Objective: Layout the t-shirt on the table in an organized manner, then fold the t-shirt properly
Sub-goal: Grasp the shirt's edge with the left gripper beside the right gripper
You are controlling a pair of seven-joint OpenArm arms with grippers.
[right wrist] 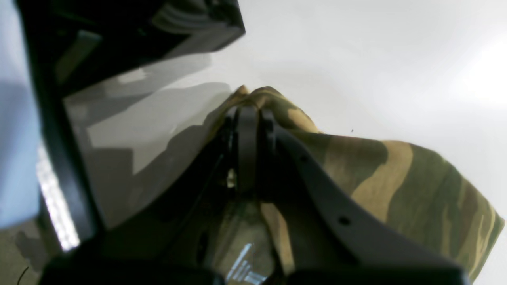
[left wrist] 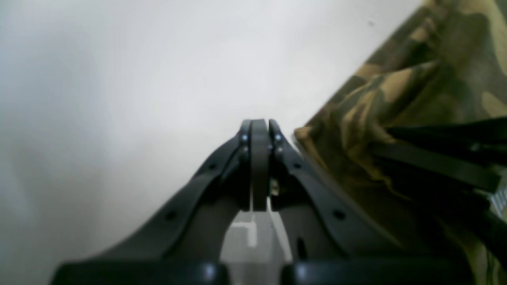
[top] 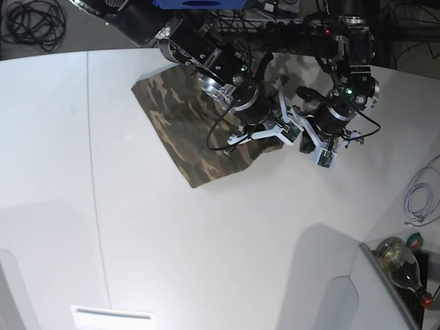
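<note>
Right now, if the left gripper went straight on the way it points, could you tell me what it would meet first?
Probably the bare white table. In the left wrist view the shut left gripper points at open tabletop, with the camouflage t-shirt lying off to one side of its line. Depth is unclear, so the height above the surface is uncertain.

Base view, off-task items only: a coil of black cable point(top: 32, 22) lies at about 10 o'clock, in the far corner on the dark floor. A loose loop of white cable point(top: 421, 199) sits at about 3 o'clock near the edge of view, and a clear bottle point(top: 401, 261) with a red cap lies tilted at about 4 o'clock, just beside a dark object too cropped to identify. A blue block point(top: 199, 3) shows at 12 o'clock, partly cut off.
</note>
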